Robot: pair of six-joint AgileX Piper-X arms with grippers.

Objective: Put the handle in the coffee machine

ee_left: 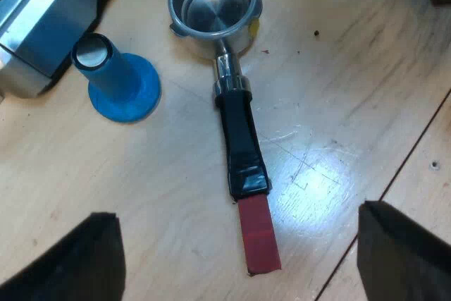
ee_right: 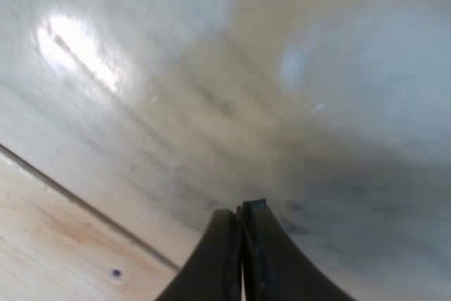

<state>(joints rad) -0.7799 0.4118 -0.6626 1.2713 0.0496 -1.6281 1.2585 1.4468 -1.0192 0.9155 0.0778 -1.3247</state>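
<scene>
Left wrist view puts your left end effector (ee_left: 236,255) above the tabletop (ee_left: 338,103), its two black fingers (ee_left: 70,262) spread wide with nothing between them. The gap straddles the red end (ee_left: 258,234) of the metal holder (ee_left: 215,12). The holder lies flat and loose on the wood, cup opening upward, with its dark handle (ee_left: 239,139) running from the cup toward your fingers. It is not in the espresso machine (ee_left: 42,12), whose steel body sits beyond the blue tamper (ee_left: 120,79). The tamper stands on its broad base, near the holder's cup but apart from it, between the cup and the machine.

Right wrist view has your right end effector (ee_right: 241,211) with fingers pressed together on nothing, hovering close over bare wood.

By my reading you are at the grasp step, with the carry and lock-in not yet begun. Things to watch:

- If you close on the red end alone, the heavy metal cup sits far from the grip. The holder will likely droop or swivel as you lift, so take the dark wrap further up.
- The handle lies a little aslant to your finger gap. If one finger touches first, it may push the holder across the smooth wood, perhaps into the tamper.
- The tamper stands toward the machine, and a low swing could knock it over.
- If the holder twists in the grip, the cup's lugs will probably miss the machine's socket
</scene>
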